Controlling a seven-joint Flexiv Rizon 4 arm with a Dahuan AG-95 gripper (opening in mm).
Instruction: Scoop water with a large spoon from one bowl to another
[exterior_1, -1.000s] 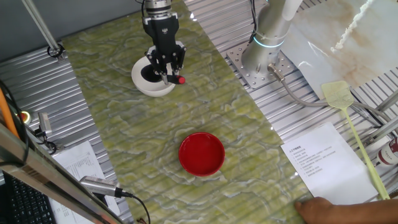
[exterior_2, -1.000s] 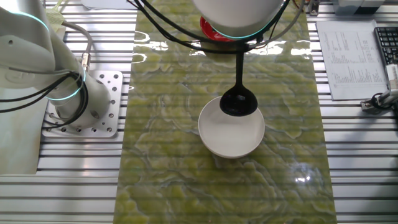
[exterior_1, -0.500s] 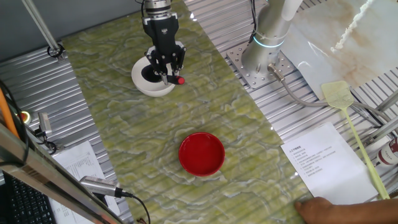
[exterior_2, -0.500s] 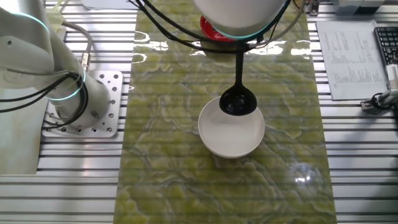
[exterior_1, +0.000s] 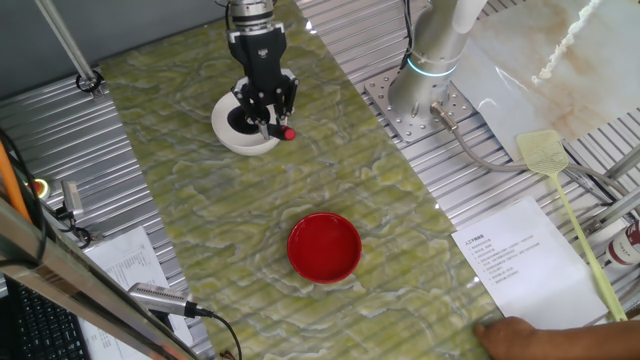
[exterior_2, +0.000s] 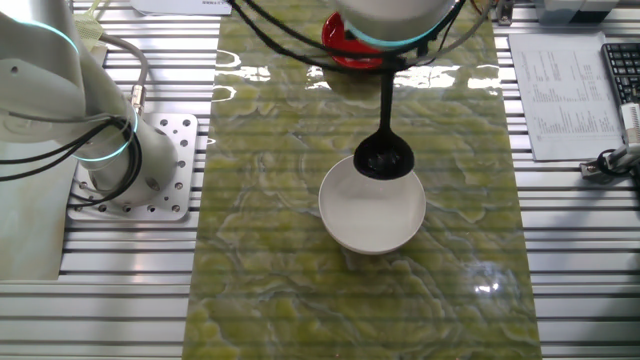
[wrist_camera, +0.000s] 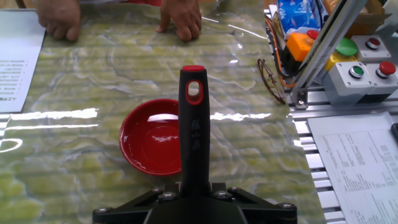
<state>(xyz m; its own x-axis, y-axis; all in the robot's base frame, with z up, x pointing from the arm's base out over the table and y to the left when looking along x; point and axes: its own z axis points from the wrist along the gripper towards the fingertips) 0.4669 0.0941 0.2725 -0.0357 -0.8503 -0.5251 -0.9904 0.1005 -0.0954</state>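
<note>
My gripper (exterior_1: 266, 112) is shut on the handle of the black ladle (exterior_2: 384, 158), over the white bowl (exterior_1: 226, 137). In the other fixed view the ladle's round scoop hangs at the far rim of the white bowl (exterior_2: 371, 215), and I cannot tell whether it touches it. The handle's red tip (exterior_1: 288, 133) sticks out toward the red bowl (exterior_1: 324, 247). In the hand view the handle (wrist_camera: 193, 130) rises from my closed gripper (wrist_camera: 194, 194) with the red bowl (wrist_camera: 152, 138) beyond it, holding a little water. The white bowl is out of the hand view.
The arm's base (exterior_1: 420, 100) stands on the metal table to the right of the green mat. A paper sheet (exterior_1: 518, 257), a fly swatter (exterior_1: 562, 190) and a person's hand (exterior_1: 525, 338) are at the front right. Hands (wrist_camera: 180, 17) rest at the mat's far edge; a button box (wrist_camera: 357, 73) stands right.
The gripper and ladle have shifted slightly; the scoop has risen a little toward the white bowl's far rim. The bowls have not moved.
</note>
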